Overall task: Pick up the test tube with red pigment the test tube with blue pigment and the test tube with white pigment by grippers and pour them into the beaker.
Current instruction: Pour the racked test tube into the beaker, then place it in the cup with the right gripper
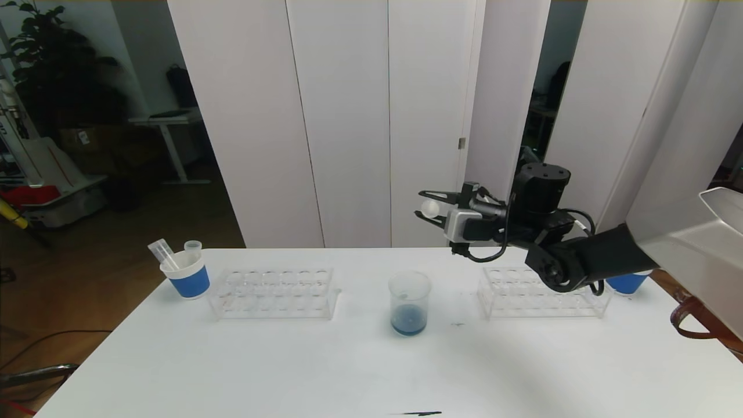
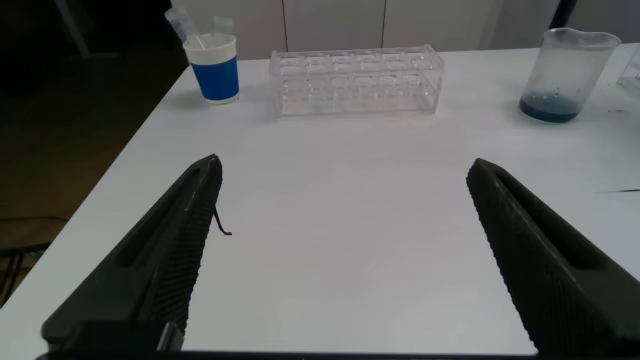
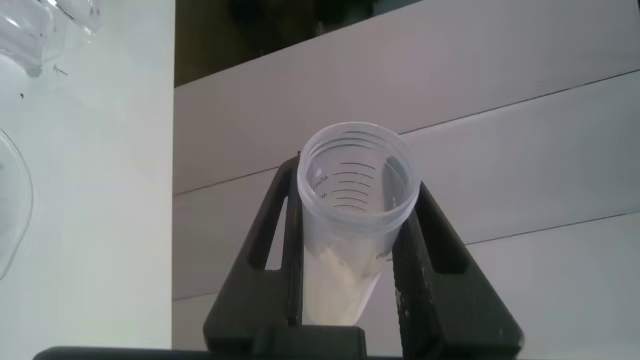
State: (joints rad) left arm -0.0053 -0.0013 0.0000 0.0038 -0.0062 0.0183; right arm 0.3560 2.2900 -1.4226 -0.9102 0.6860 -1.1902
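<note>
My right gripper (image 1: pixel 420 204) is shut on the test tube with white pigment (image 1: pixel 430 208), held roughly level in the air, above and a little right of the beaker (image 1: pixel 410 310). In the right wrist view the tube (image 3: pixel 355 230) sits between the fingers (image 3: pixel 445 270), open mouth toward the camera, with cream-white liquid low inside. The beaker stands at the table's middle with dark blue liquid at its bottom; it also shows in the left wrist view (image 2: pixel 565 75). No tube with blue or red pigment is in view. My left gripper (image 2: pixel 344 165) is open and empty over the near left table.
A clear empty rack (image 1: pixel 273 293) stands left of the beaker, another (image 1: pixel 540 293) to its right under my right arm. A blue-and-white cup (image 1: pixel 187 277) with empty tubes is at far left; another cup (image 1: pixel 627 283) is partly hidden behind the right arm.
</note>
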